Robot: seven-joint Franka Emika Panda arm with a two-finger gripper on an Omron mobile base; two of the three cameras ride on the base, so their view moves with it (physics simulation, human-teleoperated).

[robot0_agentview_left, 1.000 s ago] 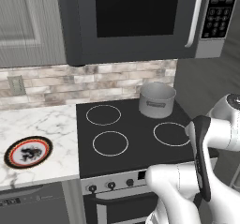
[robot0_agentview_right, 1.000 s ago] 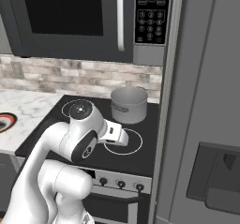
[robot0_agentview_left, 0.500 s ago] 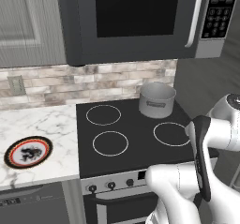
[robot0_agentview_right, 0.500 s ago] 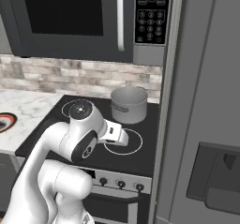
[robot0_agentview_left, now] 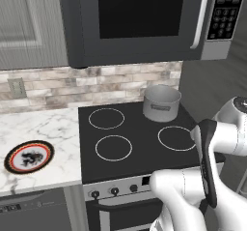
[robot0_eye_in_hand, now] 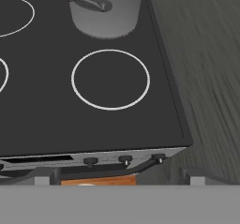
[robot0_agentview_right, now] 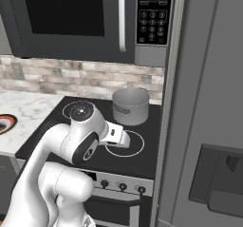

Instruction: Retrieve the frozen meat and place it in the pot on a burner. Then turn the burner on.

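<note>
1. The end effector [robot0_eye_in_hand: 119, 176] hangs released. Its 2 dark finger tips stand wide apart with nothing between them, above the near right corner of the stove.
2. Just below it in the hand view runs the stove's grey front panel, with a row of small round black knobs [robot0_eye_in_hand: 124, 160].
3. The cooktop [robot0_agentview_left: 140, 138] is a flat, smooth black glass slab marked with 4 thin white burner rings. The near right ring [robot0_eye_in_hand: 110, 79] is bare.
4. The pot [robot0_agentview_left: 161, 103] stands upright on the far right burner. It is a short, wide cylinder of dull grey metal with a small curved handle on its near side. What shows of its inside is plain grey metal.
5. Left of the stove lies the surface [robot0_agentview_left: 43, 128], white marble with grey veins. On its near part rests a round plate [robot0_agentview_left: 29, 156] with a black-and-red rim and a dark print, well apart from the pot.
6. Behind runs a backsplash [robot0_agentview_left: 96, 87] of rough tan and grey bricks, with a pale wall outlet [robot0_agentview_left: 17, 87] at the left.
7. Above the stove hangs a dark microwave [robot0_agentview_left: 140, 17] with a glossy black door, a pale bar handle and a keypad at the right.
8. Right of the stove stands a tall, flat grey fridge [robot0_agentview_right: 209, 102] with a recessed dispenser.
</note>
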